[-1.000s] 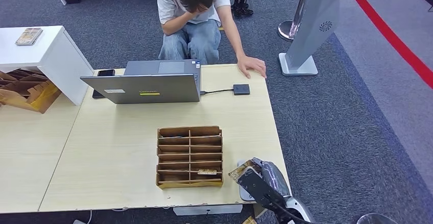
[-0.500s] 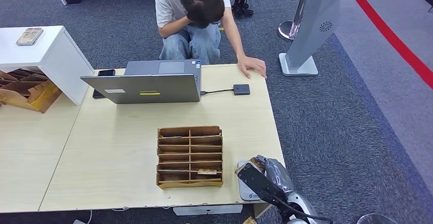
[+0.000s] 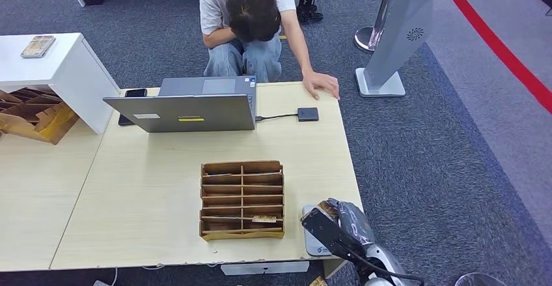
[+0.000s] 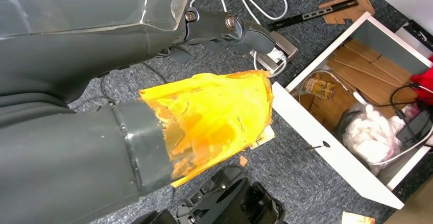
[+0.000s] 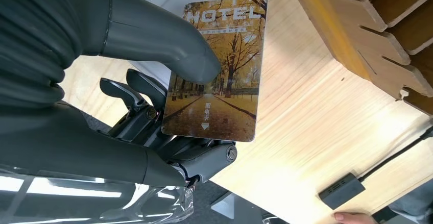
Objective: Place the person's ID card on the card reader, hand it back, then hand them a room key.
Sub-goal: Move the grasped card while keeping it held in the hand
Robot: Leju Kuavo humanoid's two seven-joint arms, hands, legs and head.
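Card: hotel-print card (image 5: 217,66) pinched between thumb and fingers of right hand (image 5: 153,96), held above the near right table corner (image 3: 355,188), beside the wooden slot rack (image 3: 241,200).
Right hand, head view: (image 3: 335,224), over a white device (image 3: 311,242) on the table edge; contact cannot be told.
Left hand: (image 4: 214,27) hangs by the floor; finger state cannot be told.
Progress: judged late stage, room key in hand, handover left; person's hand (image 3: 320,84) rests on the far edge.
Change: right hand has sunk slightly nearer over the last second; person's head bowed lower.
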